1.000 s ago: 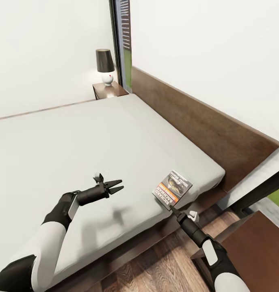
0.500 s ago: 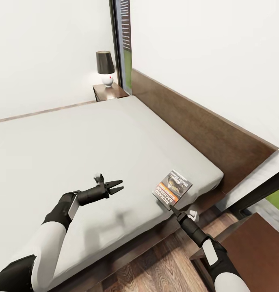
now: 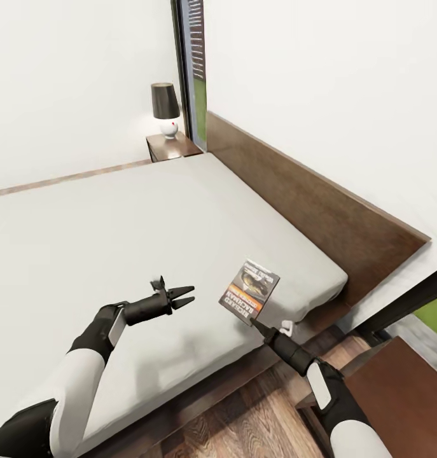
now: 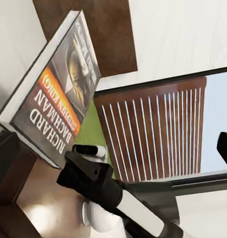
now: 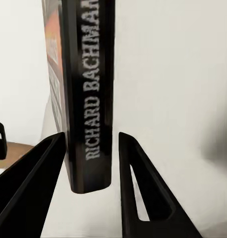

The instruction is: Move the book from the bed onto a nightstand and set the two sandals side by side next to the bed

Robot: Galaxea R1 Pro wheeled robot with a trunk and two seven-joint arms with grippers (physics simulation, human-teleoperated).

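The book (image 3: 250, 288), a thin paperback with an orange band, hangs tilted just above the near corner of the bed's off-white mattress (image 3: 116, 216). My right gripper (image 3: 255, 322) is shut on its lower edge. In the right wrist view both black fingers (image 5: 34, 183) flank the book's spine (image 5: 88, 89), lettered "Richard Bachman". The left wrist view looks across at the book's cover (image 4: 54, 104) and the right gripper's body (image 4: 93, 178). My left gripper (image 3: 185, 294) hovers open over the mattress, left of the book, with nothing in it. The sandals are out of view.
One dark nightstand (image 3: 173, 145) with a black-shaded lamp (image 3: 165, 105) stands at the far head corner. A second nightstand (image 3: 396, 388) sits at the lower right, beside my right arm. The brown headboard (image 3: 320, 210) runs along the right, with wood floor (image 3: 243, 420) below.
The right gripper has lifted the book off the mattress and carried it a little left, tilting it up. The left gripper has barely moved.
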